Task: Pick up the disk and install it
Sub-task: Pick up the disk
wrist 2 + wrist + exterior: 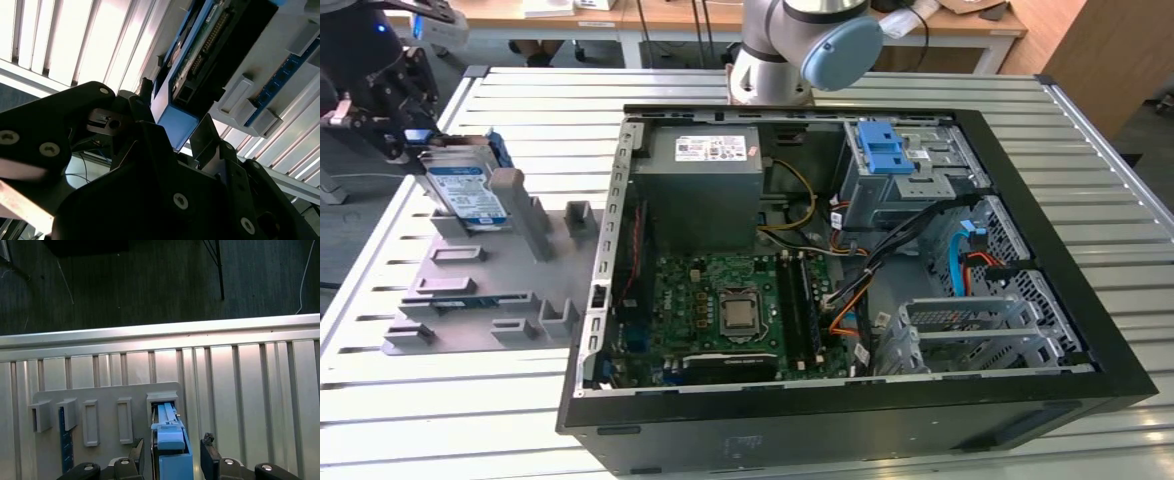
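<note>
In the exterior view, the gripper point(408, 140) hangs over the far corner of the slatted table point(1067, 130), at the exterior view's left. The disk point(464, 192) stands on edge in a slot of the grey holder plate point(480, 290), label side up and leaning. Its upper end is right at the gripper. The long axis slopes down from there towards the near side, and the open computer case point(854, 410) lies well apart to the exterior view's right.

In the second wrist view, the blue carrier end of the disk point(176, 117) pokes in between the two fingers point(206, 136), and its circuit-board face runs straight away from me.

In the first wrist view, I am looking along the disk's point(172, 440) thin edge, one finger on each flat side. I can see a sliver of gap, so I judge the jaws are parted and straddling it, not yet clamped.
</note>
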`<state>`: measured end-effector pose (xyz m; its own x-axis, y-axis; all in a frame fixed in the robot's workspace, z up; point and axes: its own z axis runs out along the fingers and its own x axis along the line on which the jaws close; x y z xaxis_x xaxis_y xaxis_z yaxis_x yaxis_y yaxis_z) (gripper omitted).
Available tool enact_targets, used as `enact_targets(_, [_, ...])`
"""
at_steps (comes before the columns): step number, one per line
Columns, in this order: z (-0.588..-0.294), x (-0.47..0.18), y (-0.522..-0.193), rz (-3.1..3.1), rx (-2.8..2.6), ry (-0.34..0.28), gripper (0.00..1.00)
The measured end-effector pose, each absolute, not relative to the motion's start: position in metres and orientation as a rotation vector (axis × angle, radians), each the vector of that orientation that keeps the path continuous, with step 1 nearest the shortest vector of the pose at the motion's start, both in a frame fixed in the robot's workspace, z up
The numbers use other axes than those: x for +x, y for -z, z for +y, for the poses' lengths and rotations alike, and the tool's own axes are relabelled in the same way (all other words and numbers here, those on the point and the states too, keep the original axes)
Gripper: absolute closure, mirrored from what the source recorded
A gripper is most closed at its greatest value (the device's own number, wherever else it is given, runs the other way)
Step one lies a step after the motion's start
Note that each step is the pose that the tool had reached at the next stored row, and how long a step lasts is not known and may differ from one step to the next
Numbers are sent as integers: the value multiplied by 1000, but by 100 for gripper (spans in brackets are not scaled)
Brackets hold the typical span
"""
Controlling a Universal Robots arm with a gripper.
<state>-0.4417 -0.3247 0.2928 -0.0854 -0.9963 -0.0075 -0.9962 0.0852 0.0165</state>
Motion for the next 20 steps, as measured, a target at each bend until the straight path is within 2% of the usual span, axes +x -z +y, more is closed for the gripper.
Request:
enact_targets(6, [-325,-442,-291,-2310,2121,27,45])
enact_targets(7, [-325,-442,-291,-2310,2120,27,52])
enact_targets(20, [-325,-442,-289,-2303,2117,13,52])
